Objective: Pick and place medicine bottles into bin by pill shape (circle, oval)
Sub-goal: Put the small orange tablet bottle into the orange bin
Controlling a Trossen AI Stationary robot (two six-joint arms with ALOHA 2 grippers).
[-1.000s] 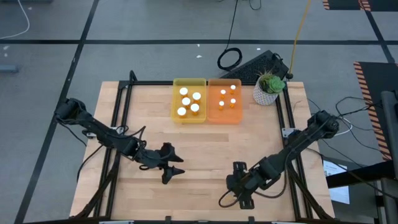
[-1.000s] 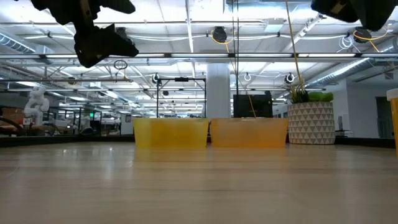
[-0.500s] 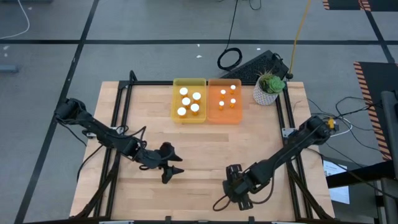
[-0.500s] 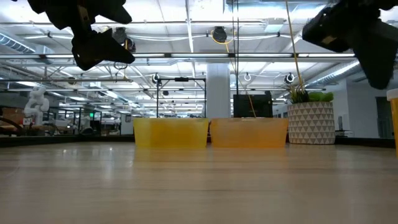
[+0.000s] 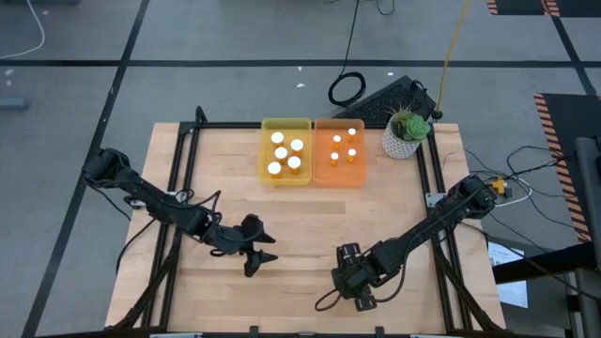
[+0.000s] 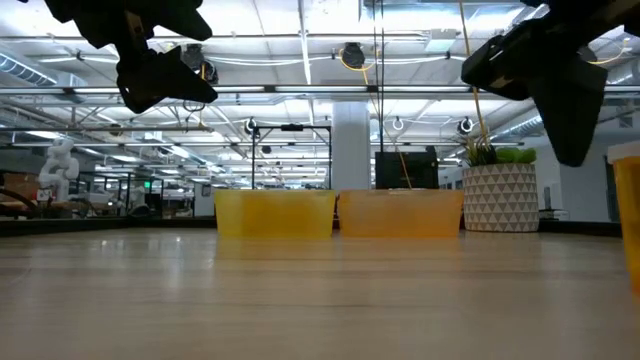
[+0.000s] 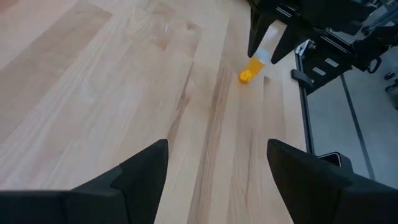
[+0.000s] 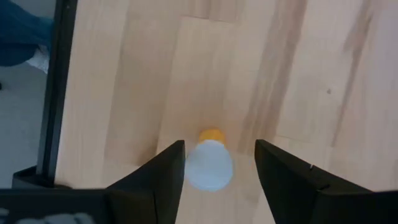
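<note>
Right gripper spread either side of a white-capped bottle, no legible label; left gripper spread, empty.

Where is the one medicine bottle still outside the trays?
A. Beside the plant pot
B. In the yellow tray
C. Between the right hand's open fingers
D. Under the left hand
C: the right wrist view shows the bottle, white cap up, between the right hand fingers, right up by the left one.

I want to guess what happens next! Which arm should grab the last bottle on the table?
Probably the right. Its open gripper is directly over the bottle, fingers on either side. The left gripper waits apart, open and empty.
</note>
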